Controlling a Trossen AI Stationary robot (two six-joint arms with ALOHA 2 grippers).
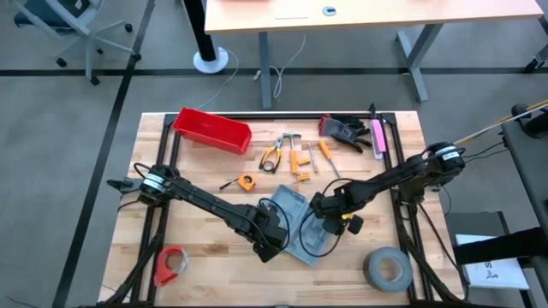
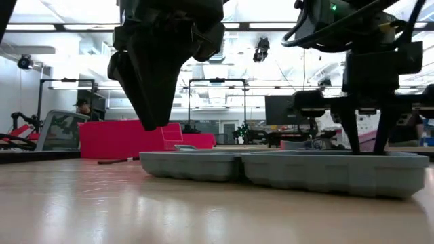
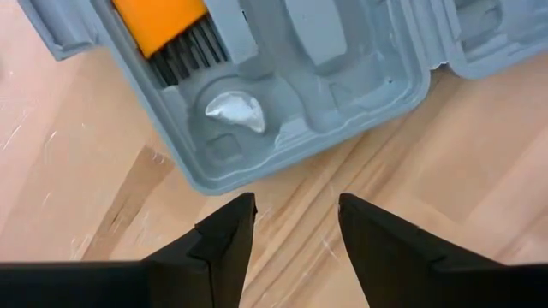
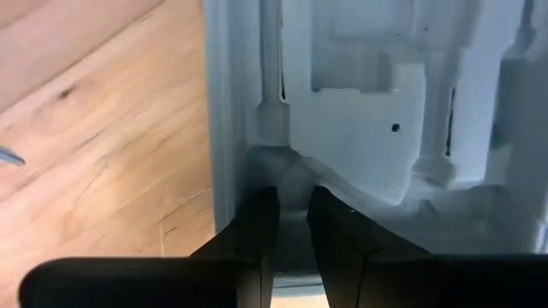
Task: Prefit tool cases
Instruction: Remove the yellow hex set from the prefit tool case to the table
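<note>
My left hand (image 3: 293,224), fingers apart, hovers just off the open tool case (image 3: 282,94); my right hand (image 4: 293,221), nearly closed, presses its edge.

The tool case (image 1: 291,221) lies open and flat on the tabletop (image 1: 214,162), near its middle toward the front edge. The left hand (image 1: 272,248) hangs just beside the case's left front corner, over bare wood. The right hand (image 1: 320,208) stands on the case's right side, its fingertips down inside a recess (image 4: 360,154). An orange tool (image 3: 167,21) sits in one of the case's recesses. Behind the case lies a scatter of small hand tools (image 1: 295,158); behind it to the left sits a bin (image 1: 211,130), and behind it to the right a glove (image 1: 344,130). A large tape roll (image 1: 387,268) lies right of the case at the front, a smaller tape roll (image 1: 171,263) well to its left.
</note>
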